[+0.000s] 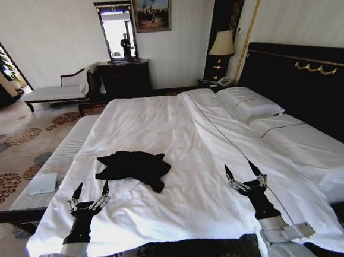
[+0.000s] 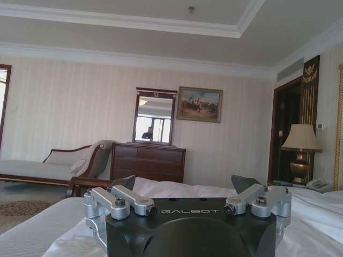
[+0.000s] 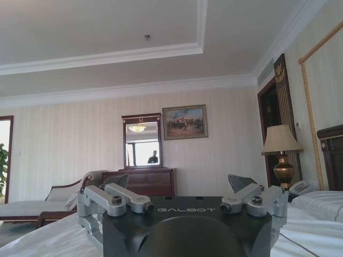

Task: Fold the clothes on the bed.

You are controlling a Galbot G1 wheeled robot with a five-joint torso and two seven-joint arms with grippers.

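Observation:
A crumpled black T-shirt, the clothes (image 1: pixel 134 168), lies on the white bed (image 1: pixel 178 134) near its foot, left of centre. My left gripper (image 1: pixel 91 189) hovers open over the bed's near left edge, just short of the shirt's near-left side. My right gripper (image 1: pixel 243 171) is open too, above the sheet well to the right of the shirt. Both sets of fingers point toward the far wall. In the left wrist view the left gripper (image 2: pixel 185 184) holds nothing, and in the right wrist view the right gripper (image 3: pixel 178 182) is equally empty.
A pale striped bench (image 1: pixel 61 158) runs along the bed's left side with a small white pad (image 1: pixel 43 184) on it. Pillows (image 1: pixel 250 104) and a dark headboard (image 1: pixel 312 88) lie to the right. A chaise (image 1: pixel 59 90), dresser (image 1: pixel 124 77) and lamp (image 1: pixel 222 44) stand by the far wall.

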